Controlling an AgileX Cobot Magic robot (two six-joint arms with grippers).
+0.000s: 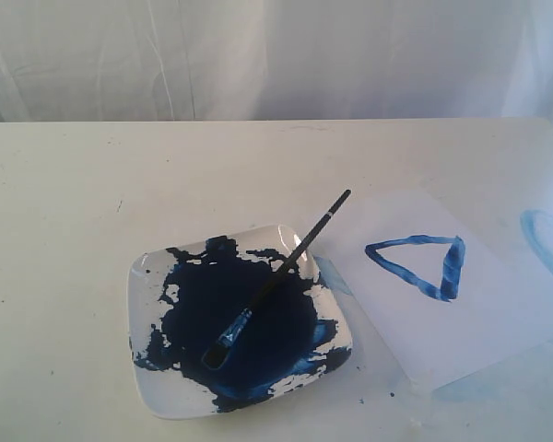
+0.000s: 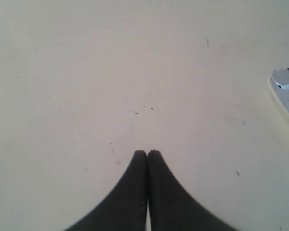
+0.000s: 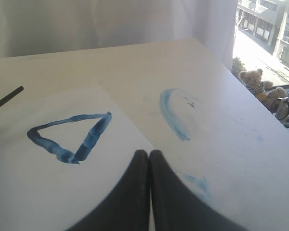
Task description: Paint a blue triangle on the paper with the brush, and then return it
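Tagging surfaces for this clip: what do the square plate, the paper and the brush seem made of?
Square plate: likely glazed ceramic, possibly hard plastic; its white rim looks glossy and rounded. Paper: thin matte white sheet lying flat, paint sitting in streaks. Brush: smooth black handle, wood or plastic, unclear; the pale band near its end looks metallic.
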